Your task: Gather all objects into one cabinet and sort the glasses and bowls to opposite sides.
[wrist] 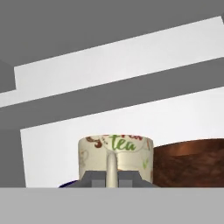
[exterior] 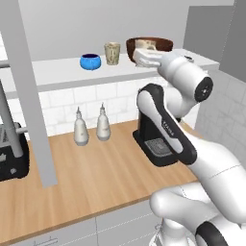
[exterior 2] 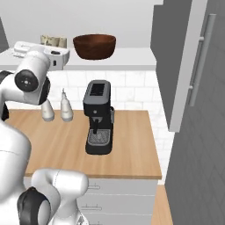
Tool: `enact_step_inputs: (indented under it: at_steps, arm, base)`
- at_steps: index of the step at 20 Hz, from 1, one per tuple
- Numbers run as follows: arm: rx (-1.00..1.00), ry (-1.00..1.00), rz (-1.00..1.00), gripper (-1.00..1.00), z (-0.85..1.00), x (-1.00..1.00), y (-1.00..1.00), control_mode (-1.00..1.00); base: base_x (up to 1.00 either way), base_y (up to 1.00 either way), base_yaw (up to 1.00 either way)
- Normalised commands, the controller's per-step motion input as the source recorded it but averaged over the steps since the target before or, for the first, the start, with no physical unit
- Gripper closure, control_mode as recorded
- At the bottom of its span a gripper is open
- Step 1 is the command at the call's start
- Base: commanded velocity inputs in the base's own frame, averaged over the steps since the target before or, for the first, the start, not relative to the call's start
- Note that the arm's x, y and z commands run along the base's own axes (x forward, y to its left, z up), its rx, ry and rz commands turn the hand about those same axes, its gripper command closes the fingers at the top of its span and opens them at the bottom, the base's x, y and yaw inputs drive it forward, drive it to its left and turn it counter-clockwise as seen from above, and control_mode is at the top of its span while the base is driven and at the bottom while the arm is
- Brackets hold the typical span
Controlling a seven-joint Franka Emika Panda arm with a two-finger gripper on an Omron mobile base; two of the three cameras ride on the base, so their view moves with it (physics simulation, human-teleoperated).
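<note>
My gripper [wrist: 112,177] is shut on the loop handle of the cream mug [wrist: 116,153], which bears the word "tea". It is held at shelf height just left of the large brown bowl [wrist: 188,162]. In the left base view the gripper [exterior: 145,52] reaches over the cabinet's white shelf board [exterior: 57,72], with the mug [exterior: 145,44] in front of the brown bowl [exterior: 161,45]. To their left on the shelf stand the tan handleless cup [exterior: 112,53] and the small blue bowl [exterior: 90,61]. In the right base view the brown bowl [exterior 2: 94,46] sits right of my hand.
The open grey cabinet door [exterior 2: 186,66] with its bar handle stands at the right, and another door's edge [exterior: 29,96] at the left. On the wooden counter [exterior: 96,173] below are a black coffee machine [exterior 2: 99,116], two white bottles [exterior: 80,127] and a dark appliance [exterior: 9,153].
</note>
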Motion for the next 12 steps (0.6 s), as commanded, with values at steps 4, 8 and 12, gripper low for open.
enact_step_inputs:
  at_steps: [4, 8, 12]
  arm:
    - [0.0, -0.03, 0.01, 1.0, -0.06, 0.01, 0.05, -1.0]
    - [0.01, -0.44, 0.13, 1.0, -0.36, 0.09, 0.25, -1.0]
    - [0.0, 0.0, 0.0, 1.0, -0.02, 0.07, 0.0, -1.0]
  base:
    - [0.0, 0.0, 0.0]
    - [0.0, 0.0, 0.0]
    - [0.0, 0.0, 0.0]
